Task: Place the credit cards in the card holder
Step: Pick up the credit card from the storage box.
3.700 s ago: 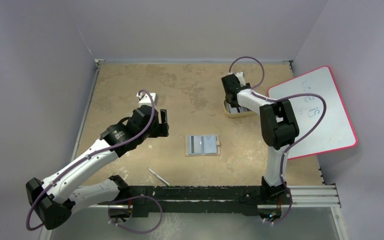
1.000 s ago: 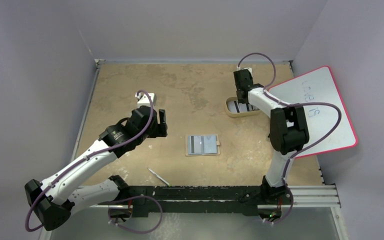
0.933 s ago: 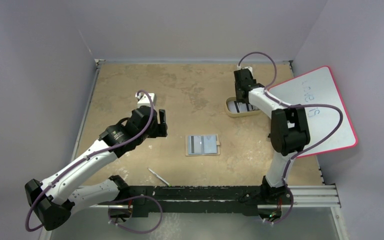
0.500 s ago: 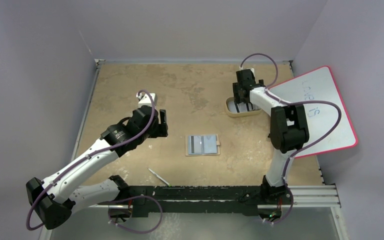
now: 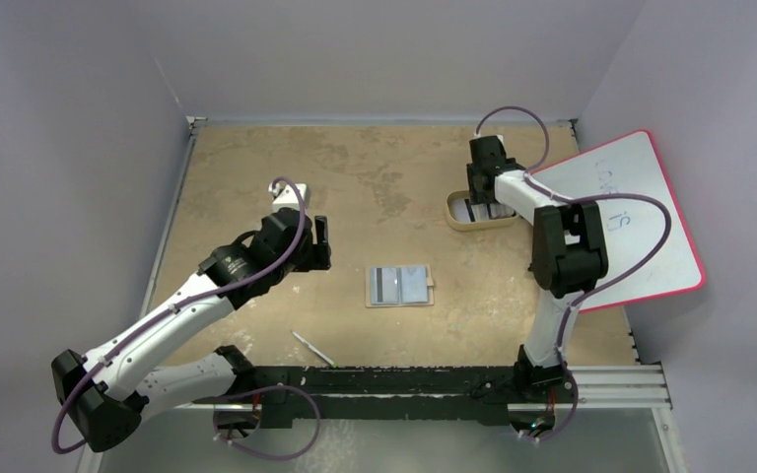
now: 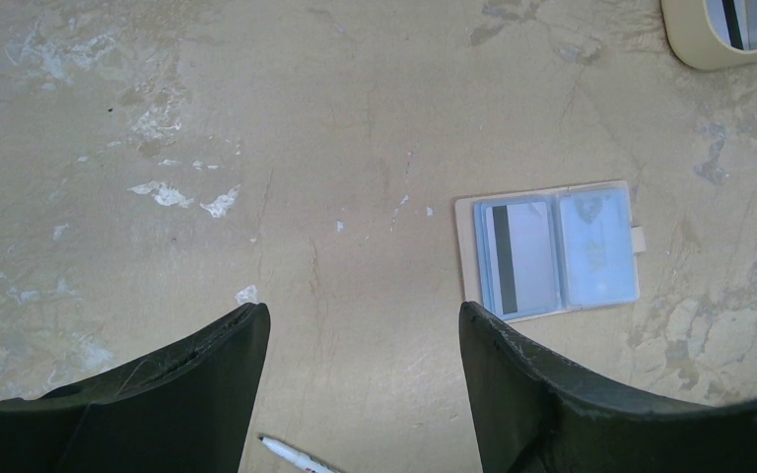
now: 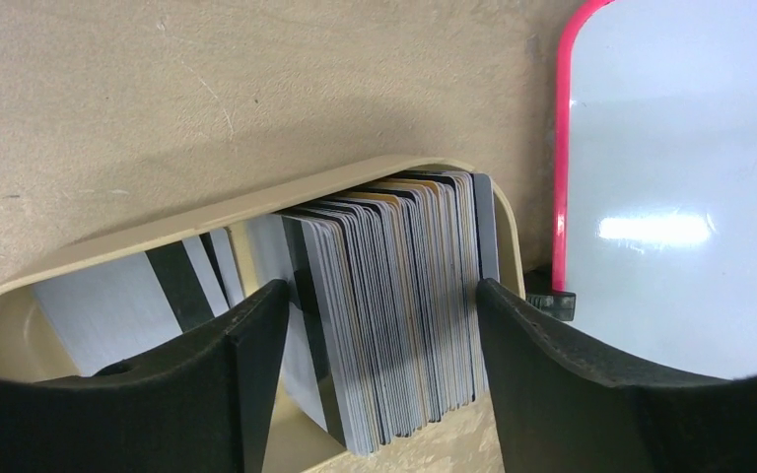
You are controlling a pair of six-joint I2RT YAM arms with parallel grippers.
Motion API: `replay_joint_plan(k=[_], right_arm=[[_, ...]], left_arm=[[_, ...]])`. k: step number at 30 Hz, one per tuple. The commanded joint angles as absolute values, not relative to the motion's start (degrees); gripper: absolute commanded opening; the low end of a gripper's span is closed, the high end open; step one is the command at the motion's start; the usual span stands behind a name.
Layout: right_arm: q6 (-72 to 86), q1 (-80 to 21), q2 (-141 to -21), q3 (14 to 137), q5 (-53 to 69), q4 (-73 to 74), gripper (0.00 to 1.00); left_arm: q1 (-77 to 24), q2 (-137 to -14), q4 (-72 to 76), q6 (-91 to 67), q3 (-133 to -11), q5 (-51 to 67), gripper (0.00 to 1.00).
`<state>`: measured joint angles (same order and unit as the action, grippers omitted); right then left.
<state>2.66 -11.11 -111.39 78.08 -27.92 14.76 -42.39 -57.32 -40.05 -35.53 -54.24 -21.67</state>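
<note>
Where the credit cards point(image 7: 394, 305) stand on edge in the beige tray point(image 7: 158, 241), the right gripper point(image 7: 377, 296) straddles the stack, jaws spread, contact unclear. The card holder point(image 6: 552, 251) lies open on the table point(image 6: 355, 99), one card pocketed; the left gripper point(image 6: 360, 313) hangs agape, well apart.

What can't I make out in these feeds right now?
Top view: the right arm covers the back right of the tray; the cards there hardly show.
Right wrist: the card stack is too tightly packed to count.
Left wrist: the card holder's right pocket is too pale to tell full from empty.
</note>
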Motion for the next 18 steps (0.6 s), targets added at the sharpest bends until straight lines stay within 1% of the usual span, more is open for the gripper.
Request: replay_joint_plan(k=[1, 5, 8, 11, 13, 15, 18], right_arm=[[3.5, -10.55, -111.23, 78.82, -27.04, 16.96, 0.66], [3.43, -10.53, -110.65, 79.27, -27.94, 17.61, 0.51], [3.43, -10.54, -110.19, 79.63, -29.0, 18.34, 0.46], [3.59, -10.5, -109.59, 79.72, -29.73, 18.54, 0.47], [3.83, -10.49, -109.48, 79.85, -30.27, 18.84, 0.54], [4.03, -10.55, -109.54, 80.06, -30.87, 19.19, 0.57], [4.04, -10.5, -109.44, 80.08, -31.34, 19.4, 0.58]], left_arm=[[-42.1, -57.13, -39.0, -36.04, -54.81, -22.08, 0.7], [-42.1, -57.12, -39.02, -36.0, -54.76, -21.98, 0.7], [-42.06, -57.0, -38.98, -36.02, -54.78, -21.98, 0.7], [-42.1, -56.95, -39.02, -36.02, -54.78, -21.97, 0.7], [-42.09, -56.95, -39.02, -35.99, -54.81, -21.89, 0.7], [-42.09, -56.95, -39.02, -36.03, -54.81, -21.84, 0.7], [-42.1, -56.96, -38.98, -36.04, -54.76, -21.76, 0.7]])
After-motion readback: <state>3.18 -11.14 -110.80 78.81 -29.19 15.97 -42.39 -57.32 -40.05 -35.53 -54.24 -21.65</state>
